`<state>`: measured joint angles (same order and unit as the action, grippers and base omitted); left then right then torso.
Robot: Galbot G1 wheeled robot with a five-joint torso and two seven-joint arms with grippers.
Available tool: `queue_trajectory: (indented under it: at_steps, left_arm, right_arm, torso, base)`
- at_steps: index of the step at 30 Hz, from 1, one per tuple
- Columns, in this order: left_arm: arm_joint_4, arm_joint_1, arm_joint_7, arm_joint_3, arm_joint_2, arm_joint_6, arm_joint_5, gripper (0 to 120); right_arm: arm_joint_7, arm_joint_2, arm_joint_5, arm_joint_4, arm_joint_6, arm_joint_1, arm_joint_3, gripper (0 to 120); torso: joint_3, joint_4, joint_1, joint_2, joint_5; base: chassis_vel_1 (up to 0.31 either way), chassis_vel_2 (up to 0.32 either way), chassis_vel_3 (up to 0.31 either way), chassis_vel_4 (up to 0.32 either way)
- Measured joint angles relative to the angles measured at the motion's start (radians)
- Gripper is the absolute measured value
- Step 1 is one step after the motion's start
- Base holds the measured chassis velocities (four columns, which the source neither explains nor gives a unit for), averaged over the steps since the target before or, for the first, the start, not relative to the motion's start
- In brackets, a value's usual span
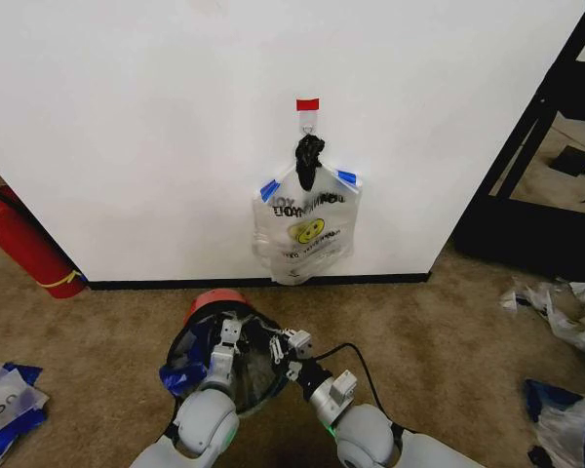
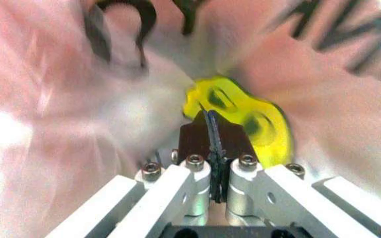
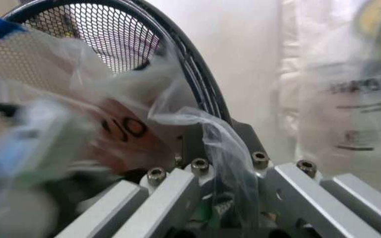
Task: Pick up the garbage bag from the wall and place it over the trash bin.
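Beside wall [image 1: 127, 127], right jaws pinch garbage bag's edge, shut left jaws push bag down into trash bin [image 1: 258, 385].

The wall [image 1: 175, 127] is plain white with a black baseboard [image 1: 253, 283] and a red tape strip [image 1: 307, 103]. The bag [image 1: 305, 229] hanging there is translucent whitish with black lettering, a yellow smiley and blue handle tops; a black plastic lump [image 1: 309, 156] sits above it. The bin [image 1: 224, 351] is dark mesh with a red base. The carpet [image 1: 448, 322] is brown. A red cylinder [image 1: 24, 244] stands at left
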<state>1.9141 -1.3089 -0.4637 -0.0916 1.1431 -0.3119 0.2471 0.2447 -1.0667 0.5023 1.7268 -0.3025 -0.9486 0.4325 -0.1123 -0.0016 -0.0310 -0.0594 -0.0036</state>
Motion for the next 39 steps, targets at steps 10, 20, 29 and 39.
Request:
queue_trajectory:
  at_steps: [10,20,29,39]
  left_arm:
    - [0.201,-0.191,0.060,-0.058,-0.071,0.008,-0.035,0]
    - [0.357,-0.390,0.120,-0.157,-0.156,0.123,-0.280,8]
    - [0.411,-0.520,0.131,-0.269,-0.188,0.143,-0.387,39]
    - [0.375,-0.506,0.140,-0.324,-0.206,0.144,-0.399,79]
  right_arm:
    - [-0.005,-0.064,0.076,-0.072,-0.007,0.026,-0.018,0]
    - [-0.017,-0.054,0.090,-0.071,-0.011,0.003,-0.048,0]
    - [0.010,-0.049,0.107,-0.064,-0.016,-0.009,-0.079,0]
    - [0.020,-0.037,0.107,-0.040,-0.018,-0.018,-0.087,0]
  torso:
    - [0.000,0.0000,0.000,0.000,-0.0002]
    - [0.000,-0.0002,0.000,0.000,-0.0001]
    - [0.000,0.0000,0.000,0.000,-0.0001]
    - [0.000,0.0000,0.000,0.000,-0.0001]
  base:
    - [0.000,0.000,0.000,0.000]
    - [0.000,0.000,0.000,0.000]
    - [0.000,0.000,0.000,0.000]
    - [0.000,0.000,0.000,0.000]
